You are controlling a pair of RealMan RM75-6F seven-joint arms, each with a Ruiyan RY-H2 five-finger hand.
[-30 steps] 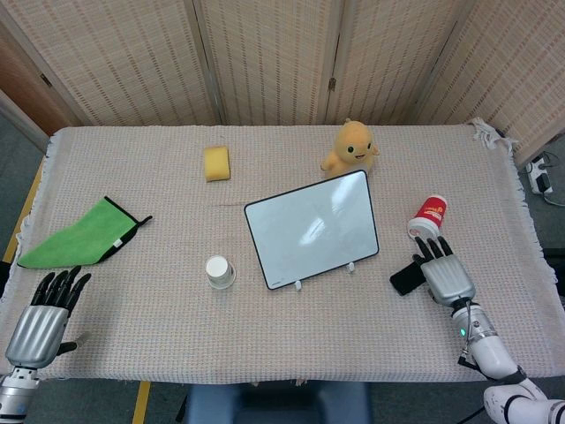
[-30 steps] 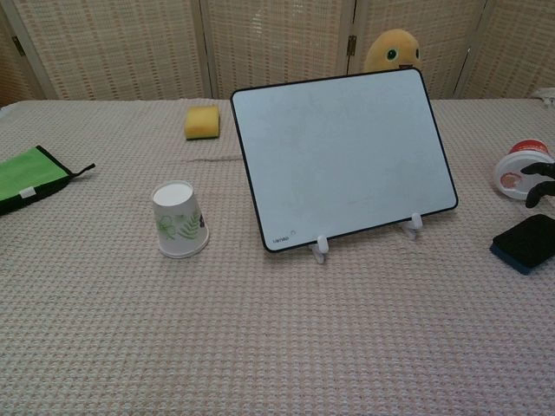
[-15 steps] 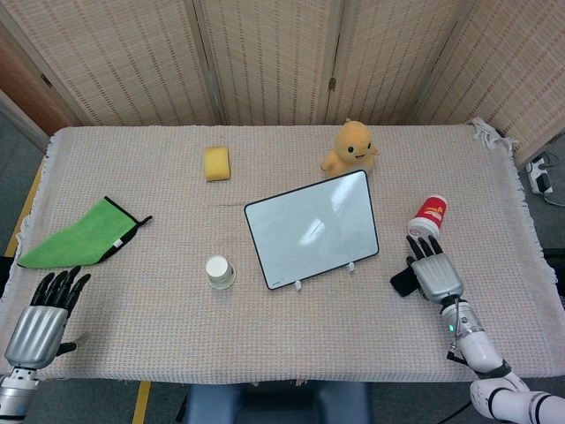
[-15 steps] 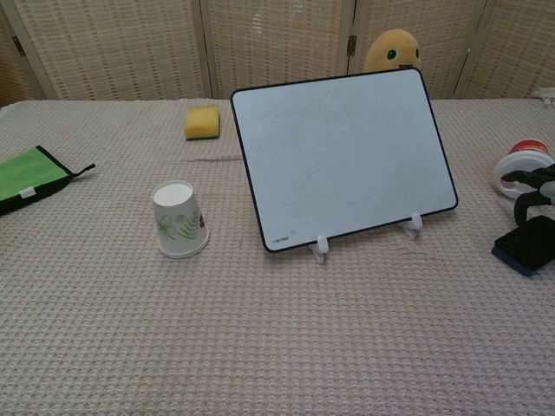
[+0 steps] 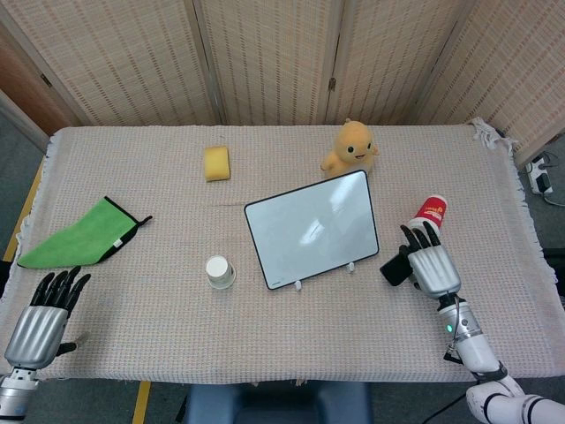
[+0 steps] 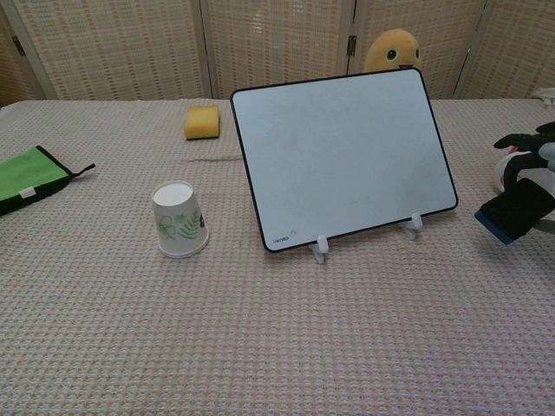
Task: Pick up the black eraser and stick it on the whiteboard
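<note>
1. One whiteboard [image 5: 312, 228] is seen, propped on its stand.
2. One black eraser [image 6: 513, 211] is counted.
3. Two cups are counted: one white paper cup [image 5: 220, 271] and one red-and-white cup [image 5: 432, 211].
4. One yellow sponge [image 5: 216, 162] is seen.
5. One green cloth [image 5: 81, 233] is seen.
6. One yellow plush toy [image 5: 351, 147] is counted.
7. Two robot hands are seen: the left hand [image 5: 42, 320] and the right hand [image 5: 431, 265].

A tiny dark brand mark is sitting at the lower left corner of the whiteboard [image 6: 345, 156], too small to read; white lettering is showing on the red cup [image 5: 431, 210] just beyond the right hand [image 5: 432, 268], also illegible
</note>
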